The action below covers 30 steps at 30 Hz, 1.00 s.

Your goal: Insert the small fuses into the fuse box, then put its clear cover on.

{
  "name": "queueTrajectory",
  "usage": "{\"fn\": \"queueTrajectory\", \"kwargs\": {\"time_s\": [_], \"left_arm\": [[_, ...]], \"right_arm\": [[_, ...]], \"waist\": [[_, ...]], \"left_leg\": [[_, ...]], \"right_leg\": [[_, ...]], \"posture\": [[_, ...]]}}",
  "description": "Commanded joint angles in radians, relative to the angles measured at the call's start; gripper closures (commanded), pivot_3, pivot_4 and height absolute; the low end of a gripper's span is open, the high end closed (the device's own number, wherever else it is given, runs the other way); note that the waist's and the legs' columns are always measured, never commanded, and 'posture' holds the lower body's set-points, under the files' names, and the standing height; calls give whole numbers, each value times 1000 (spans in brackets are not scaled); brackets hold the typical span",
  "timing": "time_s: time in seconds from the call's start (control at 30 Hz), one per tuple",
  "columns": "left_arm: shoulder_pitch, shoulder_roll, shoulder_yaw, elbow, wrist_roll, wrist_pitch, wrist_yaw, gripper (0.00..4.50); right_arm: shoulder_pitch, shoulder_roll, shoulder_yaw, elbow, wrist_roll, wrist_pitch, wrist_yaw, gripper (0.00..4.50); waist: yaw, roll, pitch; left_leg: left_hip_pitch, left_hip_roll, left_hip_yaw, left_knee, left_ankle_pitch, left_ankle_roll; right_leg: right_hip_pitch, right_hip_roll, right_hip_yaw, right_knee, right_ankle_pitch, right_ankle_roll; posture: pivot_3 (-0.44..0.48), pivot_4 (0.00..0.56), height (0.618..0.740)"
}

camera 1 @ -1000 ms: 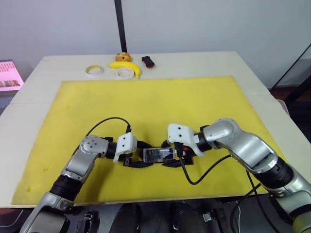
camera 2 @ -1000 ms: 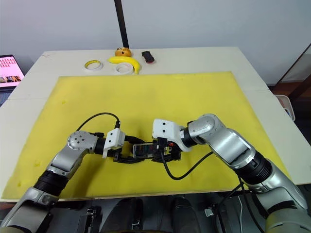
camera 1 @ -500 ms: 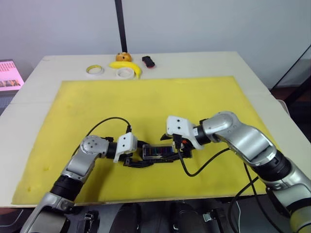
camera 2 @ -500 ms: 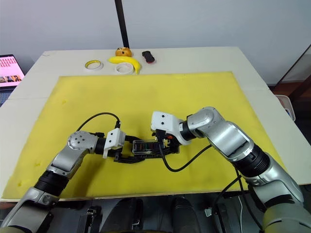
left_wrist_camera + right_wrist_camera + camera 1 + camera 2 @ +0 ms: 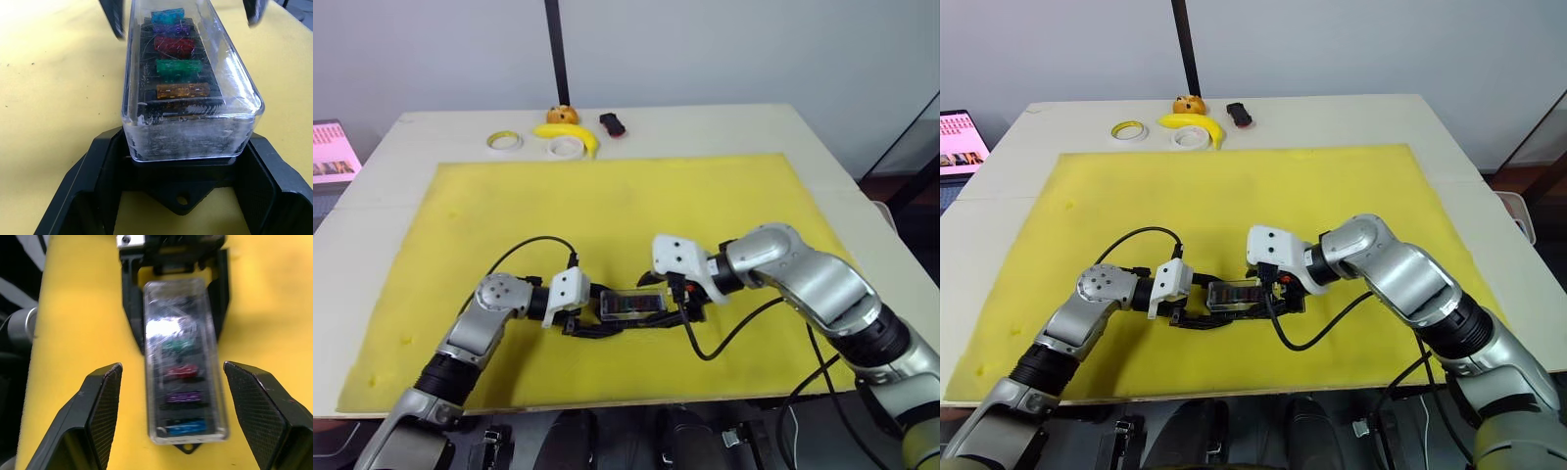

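Clear cover (image 5: 188, 73) on fuse box (image 5: 181, 183) w/ fuses (image 5: 182, 90) inside — L gripper (image 5: 183, 196) pinching box end, R gripper (image 5: 190, 421) spread wide — best press evenly, check seating.

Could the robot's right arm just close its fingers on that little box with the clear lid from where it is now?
Probably yes. The right gripper is open, with one of its fingers on each side of the clear cover sitting on the fuse box. Nothing else lies between them. The left gripper is already holding the box's other end.

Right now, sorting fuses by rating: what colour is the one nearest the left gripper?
Amber, clearest in the left wrist view.
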Motion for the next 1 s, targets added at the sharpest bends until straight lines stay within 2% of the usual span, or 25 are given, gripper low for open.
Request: {"fn": "queueTrajectory", "kwargs": {"time_s": [0.03,0.13,0.2,0.27,0.4,0.67,0.87,1.0], "left_arm": [[-2,-9,-12,16,35,10,35,1940],[-3,-8,-11,19,36,7,35,1940],[-4,-8,-12,20,37,5,35,1940],[-6,-10,-12,21,38,5,36,1940],[-8,-14,-14,23,40,4,38,1940],[-3,-9,-14,18,41,5,34,1940],[-2,-7,-14,14,40,10,35,1940],[-3,-9,-15,13,40,12,36,1940]], "right_arm": [[-46,2,-101,-9,47,-8,5,996],[-37,25,-139,-15,90,-18,9,996],[-21,48,-158,-17,114,-32,5,1522],[-6,61,-163,-16,123,-49,2,2293],[42,102,-147,13,106,-107,-24,4379],[65,118,-130,47,80,-175,-32,4446],[69,145,-146,59,126,-156,-25,4446],[130,121,10,167,-16,-208,-26,4446]], "waist": [[0,0,0],[0,0,0],[-1,0,0],[0,0,0],[0,0,0],[0,0,0],[0,0,0],[0,0,0]], "left_leg": [[0,0,0,0,0,0],[0,0,0,0,0,0],[0,0,0,0,0,0],[0,0,0,0,0,0],[0,0,0,0,0,0],[0,0,0,0,0,0],[0,0,0,0,0,0],[0,0,0,0,0,0]], "right_leg": [[0,0,0,0,0,0],[0,0,0,0,0,0],[0,0,0,0,0,0],[0,0,0,0,0,0],[0,0,0,0,1,1],[0,0,0,0,1,2],[0,0,0,0,1,2],[0,0,0,0,1,2]], "posture": [[0,150,740],[0,150,740],[0,150,740],[0,150,740],[0,150,740],[0,150,740],[0,150,740],[0,150,740]]}}
